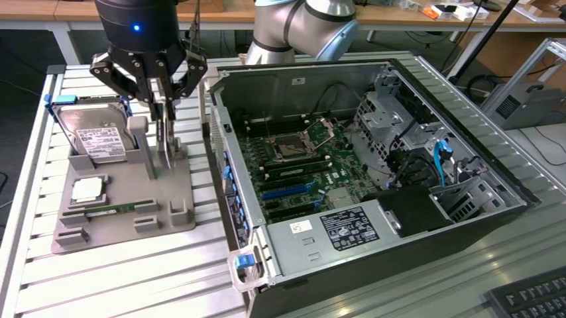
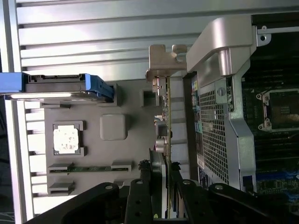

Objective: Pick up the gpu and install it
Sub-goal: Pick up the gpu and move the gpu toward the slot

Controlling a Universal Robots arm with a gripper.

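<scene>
**Grasp at the parts tray.** The tool point(image 1: 164, 106) points straight down over the grey tray point(image 1: 124, 228) on the slatted desk point(image 1: 132, 285), and the arm's silver-and-blue joint point(image 1: 305, 26) shows behind the open computer case point(image 1: 292, 79). The gpu point(image 1: 164, 149) stands on edge in the tray, directly beneath the tool, so there is no sideways offset between them.

In the wrist view the card point(image 2: 167, 116) appears edge-on as a thin line. Its long axis runs level along the tray, parallel to the case's near wall, and its silver bracket point(image 2: 163, 60) is at the hard-drive end. The tool point(image 2: 161, 184) straddles the card away from the bracket, with one finger against each face. It reads as closed on the gpu rather than standing open around it. Whether the card's lower edge has left the tray cannot be told.

Also on the tray are the hard drive point(image 1: 102, 136), a processor point(image 1: 89, 190) and a RAM stick point(image 1: 111, 209). The case lies just beside the tray, on the exterior view's right — its motherboard point(image 1: 301, 165) faces up, with the blue expansion slots point(image 1: 287, 191) bare.
</scene>
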